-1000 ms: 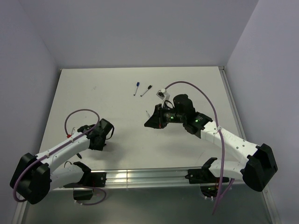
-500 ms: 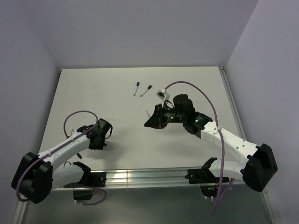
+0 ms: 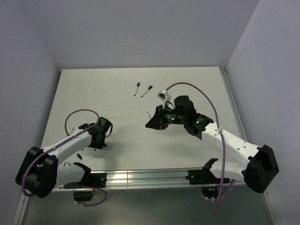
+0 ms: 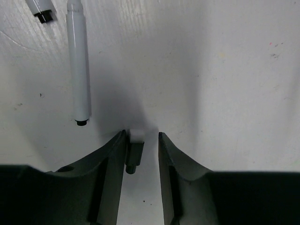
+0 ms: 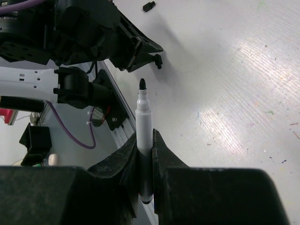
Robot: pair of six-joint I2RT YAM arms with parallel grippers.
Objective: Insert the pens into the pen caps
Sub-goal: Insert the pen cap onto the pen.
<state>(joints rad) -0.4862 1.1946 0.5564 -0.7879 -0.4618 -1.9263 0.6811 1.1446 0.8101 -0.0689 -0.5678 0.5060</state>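
Pens, five counted: one pen (image 5: pixel 144 117) is clamped in the right gripper (image 5: pixel 145 139), its black tip aimed toward the left gripper (image 4: pixel 141 135). Two lie just ahead of the left gripper: a whole pen (image 4: pixel 78 65) lengthwise, back end toward it, and a cut-off pen (image 4: pixel 40 8). A blue-tipped pen (image 3: pixel 137 89) and a black-tipped pen (image 3: pixel 147 91) lie well beyond it. The left jaws stand apart around a short dark, white-ended piece (image 4: pixel 133 152). One black cap (image 5: pixel 149 6) lies near that gripper.

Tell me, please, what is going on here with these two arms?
The right gripper is shut on an uncapped pen and holds it off the table, dark tip pointing away from the fingers. The left gripper is low over the table, its jaws open around a small piece, white at one end and dark below; I cannot tell if it is a cap. Another pen lies beside it, and two more pens lie at the far side.
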